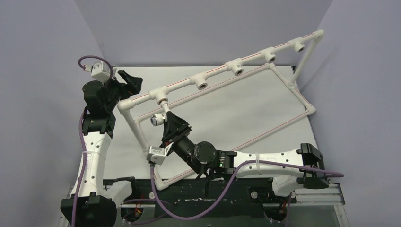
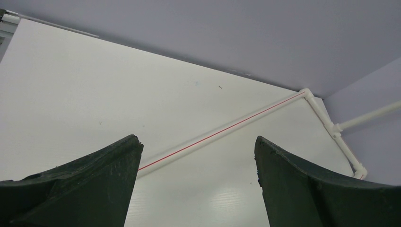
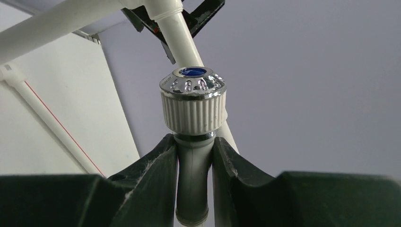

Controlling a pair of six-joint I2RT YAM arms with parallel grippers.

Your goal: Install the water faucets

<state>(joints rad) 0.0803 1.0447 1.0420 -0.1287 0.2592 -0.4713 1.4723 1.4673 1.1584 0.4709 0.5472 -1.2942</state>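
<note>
A water faucet (image 1: 157, 118), white with a silvery blue-centred knob (image 3: 193, 90), hangs below the leftmost tee (image 1: 161, 93) of the white pipe frame (image 1: 218, 71). Its brass end (image 1: 163, 101) points up into that tee's socket; how deep it sits I cannot tell. My right gripper (image 1: 166, 119) is shut on the faucet's white body (image 3: 193, 179) just under the knob. My left gripper (image 1: 130, 80) stands open behind the frame's left end, with nothing between its fingers (image 2: 99, 179).
Three more tee sockets (image 1: 202, 85) (image 1: 238, 70) (image 1: 270, 57) face forward along the raised top pipe, with a further one (image 1: 299, 47) at the far right. The frame's lower pipes (image 1: 283, 125) lie on the white table. Grey walls stand close on three sides.
</note>
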